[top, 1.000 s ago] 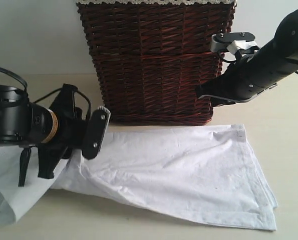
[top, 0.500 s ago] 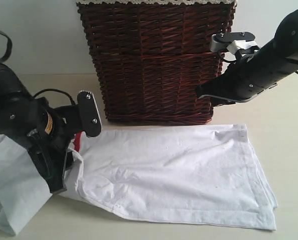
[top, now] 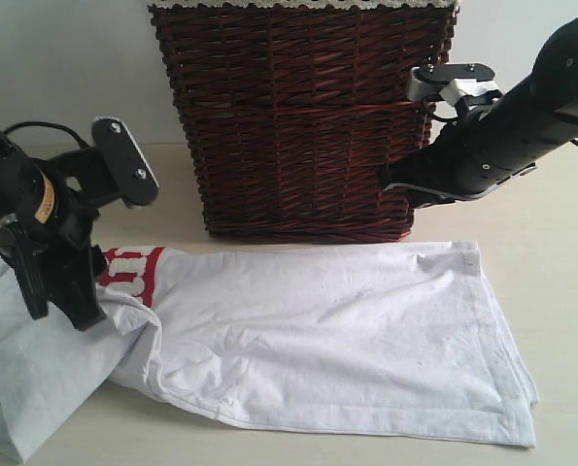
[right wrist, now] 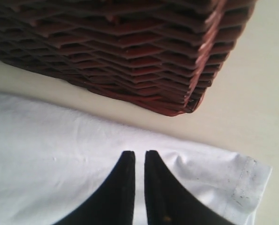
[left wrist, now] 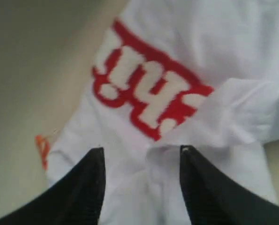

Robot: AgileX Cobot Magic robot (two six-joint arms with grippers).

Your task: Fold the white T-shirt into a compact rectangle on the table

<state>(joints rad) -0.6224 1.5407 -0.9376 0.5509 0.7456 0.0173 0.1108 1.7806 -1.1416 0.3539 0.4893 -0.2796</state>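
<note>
The white T-shirt (top: 347, 330) lies spread on the table (top: 561, 243) in front of the basket, its left end rumpled and doubled over. Red-outlined white letters (top: 128, 272) show at that end. My left gripper (top: 63, 306) hangs well above the rumpled part. Its jaws stand apart, with loose cloth under them (left wrist: 140, 150) and the letters (left wrist: 144, 89) just beyond. My right gripper (top: 386, 182) hovers above the shirt's far right part, beside the basket's corner. It is shut (right wrist: 139, 153) with nothing in it.
A tall dark brown wicker basket (top: 298, 126) stands right behind the shirt, and its lower corner (right wrist: 191, 98) is close to the right gripper. A small orange tag (left wrist: 41, 150) pokes out at the shirt's edge. Bare tabletop (right wrist: 252, 84) lies to the right.
The left arm has swung left and turned, uncovering the red lettering. The shirt's left end has shifted and bunched. The right arm has not moved.
</note>
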